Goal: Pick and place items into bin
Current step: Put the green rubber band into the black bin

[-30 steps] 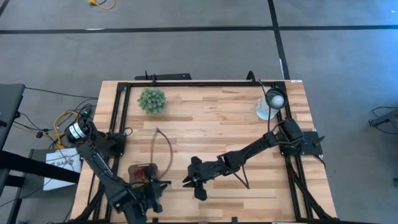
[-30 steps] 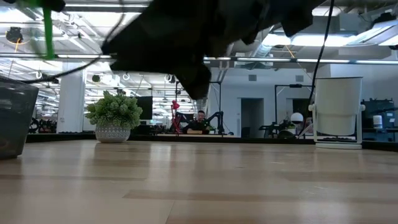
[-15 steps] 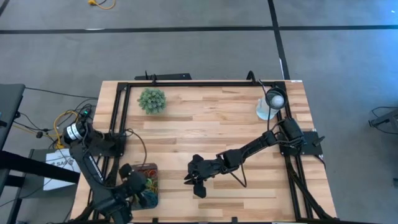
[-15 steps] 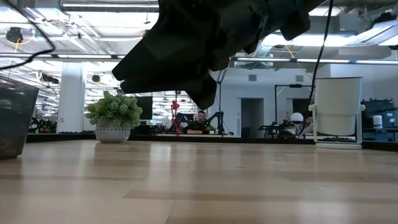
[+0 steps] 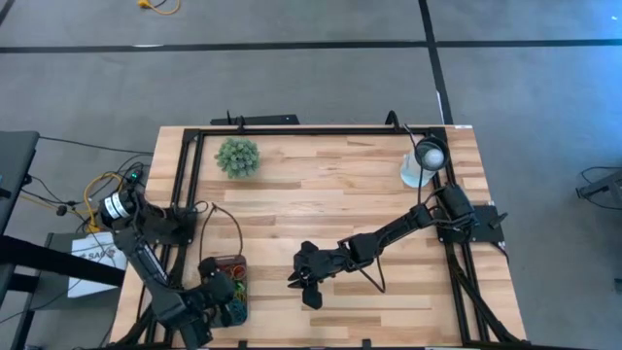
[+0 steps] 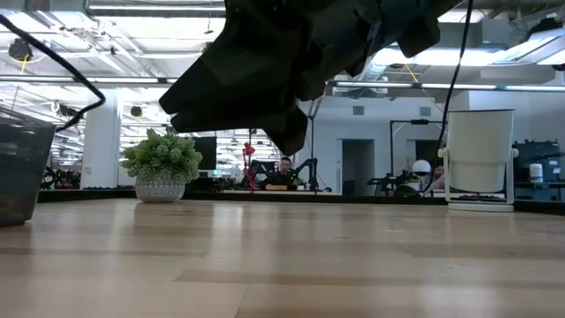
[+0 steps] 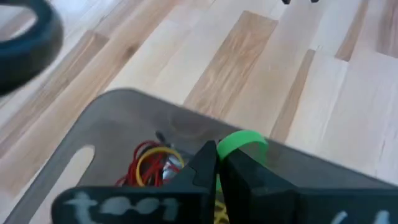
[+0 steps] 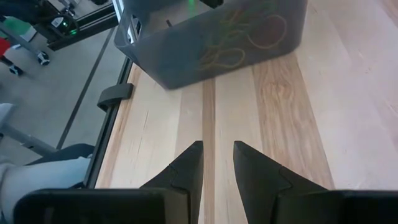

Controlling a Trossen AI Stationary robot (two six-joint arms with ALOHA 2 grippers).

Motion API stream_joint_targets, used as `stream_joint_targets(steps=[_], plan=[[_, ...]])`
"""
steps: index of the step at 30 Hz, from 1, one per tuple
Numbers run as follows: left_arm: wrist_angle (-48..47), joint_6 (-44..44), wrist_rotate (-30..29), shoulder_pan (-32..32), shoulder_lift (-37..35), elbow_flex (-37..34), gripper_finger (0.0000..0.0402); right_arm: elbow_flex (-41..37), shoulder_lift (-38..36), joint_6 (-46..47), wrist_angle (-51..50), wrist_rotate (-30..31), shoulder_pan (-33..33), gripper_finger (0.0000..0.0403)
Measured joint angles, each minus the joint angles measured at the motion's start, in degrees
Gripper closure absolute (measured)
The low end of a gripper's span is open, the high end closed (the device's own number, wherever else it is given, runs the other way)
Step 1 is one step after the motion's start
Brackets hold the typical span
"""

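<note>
Two grippers, one bin, several rubber-band loops on a pale wooden worktop (image 5: 321,185).

Bin (image 5: 236,261): dark grey translucent tray at the near-left part of the worktop, just inside the black metal frame (image 5: 188,165). It holds a tangle of red and yellow bands (image 7: 151,163); through its wall the right wrist view shows yellow and red loops (image 8: 249,34).

Left gripper (image 7: 216,163): over the near end of the bin, fingers pinched together on a green band (image 7: 244,140), which sticks out past the fingertips above the bin's interior, just beside the red and yellow tangle.

Right gripper (image 8: 217,158): low over bare worktop near the middle of the near edge, pointing left toward the bin, fingers parted with nothing between them. The bin lies apart from it, farther left.

Other items: fuzzy green plant ball (image 5: 237,157) at far left; white round lamp-like object (image 5: 424,161) at far right. Both well apart from the bin.
</note>
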Motion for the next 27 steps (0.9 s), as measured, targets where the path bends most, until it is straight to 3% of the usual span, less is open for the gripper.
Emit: stream_joint_targets(steps=[4,14,27], plan=[[5.51,1.85,0.65,1.63,0.00,-1.96,0.0394,0.00,0.00,0.01,0.00,-0.05,0.00,0.0321],[5.45,12.96,17.95,4.55,0.00,-2.74,0.0393,0.00,0.00,0.02,0.02,-0.05,0.00,0.0321],[5.46,15.26,18.11,6.26,0.00,-2.74,0.0393,0.00,0.00,0.02,0.04,-0.02,0.00,0.0321]])
